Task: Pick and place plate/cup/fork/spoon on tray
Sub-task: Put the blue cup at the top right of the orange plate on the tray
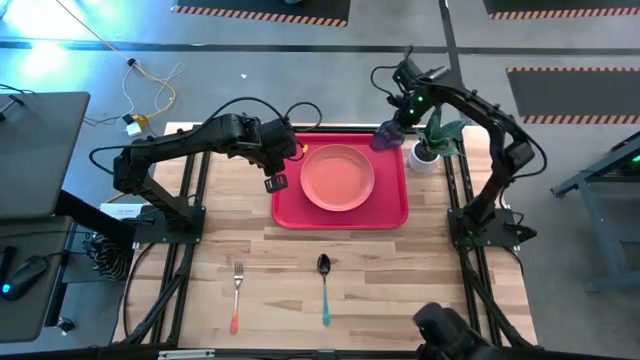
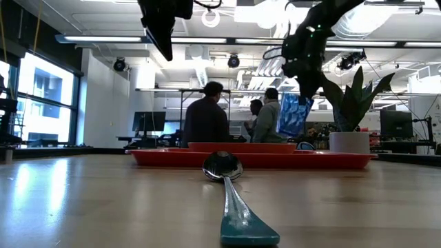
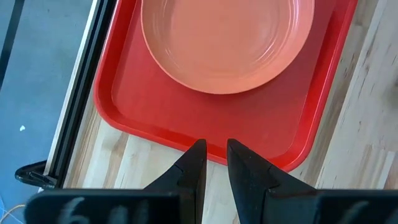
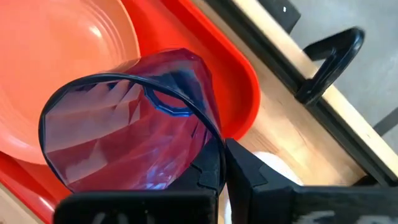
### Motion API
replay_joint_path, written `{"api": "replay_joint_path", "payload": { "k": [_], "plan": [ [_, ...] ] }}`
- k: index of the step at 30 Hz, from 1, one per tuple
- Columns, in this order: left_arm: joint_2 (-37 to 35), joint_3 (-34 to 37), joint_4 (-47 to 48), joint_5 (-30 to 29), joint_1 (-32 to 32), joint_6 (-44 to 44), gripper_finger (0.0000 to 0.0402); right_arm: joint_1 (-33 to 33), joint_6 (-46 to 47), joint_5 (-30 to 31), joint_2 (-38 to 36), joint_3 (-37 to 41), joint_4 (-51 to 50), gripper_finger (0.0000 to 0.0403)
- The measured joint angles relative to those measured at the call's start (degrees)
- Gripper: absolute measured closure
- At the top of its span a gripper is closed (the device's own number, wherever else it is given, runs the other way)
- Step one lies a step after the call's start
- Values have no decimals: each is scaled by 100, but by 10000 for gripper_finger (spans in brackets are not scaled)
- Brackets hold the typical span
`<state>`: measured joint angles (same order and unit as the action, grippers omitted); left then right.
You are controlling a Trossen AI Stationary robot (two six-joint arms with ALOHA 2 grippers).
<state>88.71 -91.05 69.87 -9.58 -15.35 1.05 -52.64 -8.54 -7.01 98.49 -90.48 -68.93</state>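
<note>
My right claw pinches the rim of the cup, holding it tilted above the tray's two o'clock corner, just beside the potted plant. At the tray's centre sits the plate. My left claw, fingers narrow and empty, hangs over the tray's nine o'clock edge. Down at six o'clock on the tabletop, the fork and spoon lie side by side, apart.
</note>
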Motion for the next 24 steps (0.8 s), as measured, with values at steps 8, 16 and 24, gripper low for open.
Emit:
{"api": "replay_joint_path", "payload": {
  "k": [8, 16, 24],
  "plan": [
    [0, 0, 0, 0, 0, -38, 346, 66, -187, 57, 358, 0, -269, 403],
    [0, 0, 0, 0, 0, 12, 346, 178, -41, 276, 533, 0, -320, 403],
    [0, 0, 2, -1, 0, 22, 346, 260, 74, 375, 737, 0, -373, 403]
  ]
}}
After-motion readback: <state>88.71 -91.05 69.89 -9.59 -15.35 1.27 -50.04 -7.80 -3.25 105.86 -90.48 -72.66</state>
